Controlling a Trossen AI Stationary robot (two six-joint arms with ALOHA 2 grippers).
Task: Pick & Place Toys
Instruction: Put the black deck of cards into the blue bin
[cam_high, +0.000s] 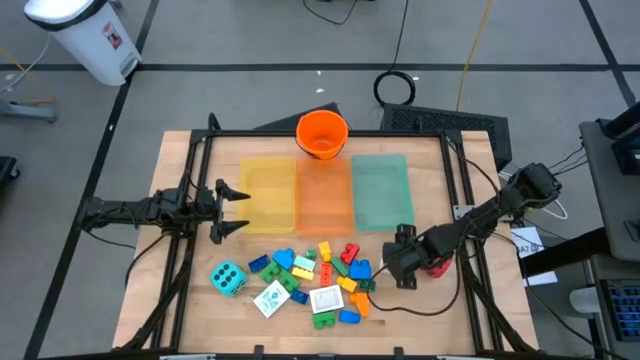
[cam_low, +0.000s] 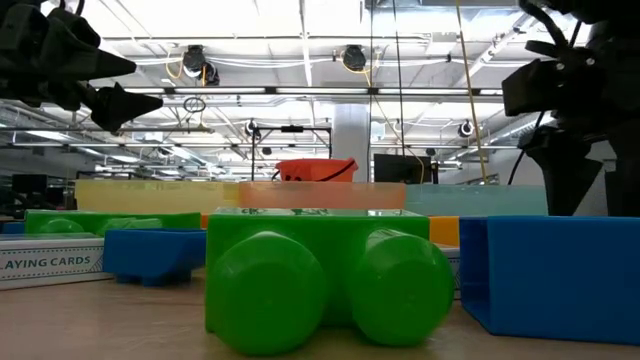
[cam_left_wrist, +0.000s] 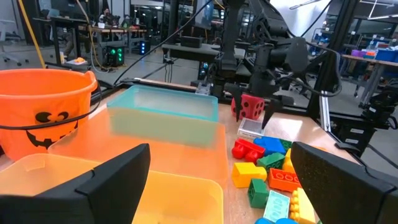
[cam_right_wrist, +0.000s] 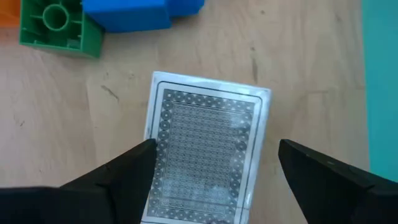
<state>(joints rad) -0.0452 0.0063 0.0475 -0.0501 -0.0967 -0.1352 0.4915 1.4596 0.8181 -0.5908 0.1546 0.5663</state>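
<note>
We judge we are at the pick step: our right gripper (cam_right_wrist: 214, 165) grips 1 card pack (cam_right_wrist: 205, 146) lying flat on the table by the red die (cam_left_wrist: 252, 106), so next we lift it.

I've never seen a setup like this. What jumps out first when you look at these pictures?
First comes the bright heap of plastic bricks at the table's near edge, with a teal die at its left end. Behind it lie three see-through trays, yellow, orange and green, and an orange bucket with a pumpkin face. The right gripper grips a card pack; the left gripper waits open by the yellow tray.
</note>
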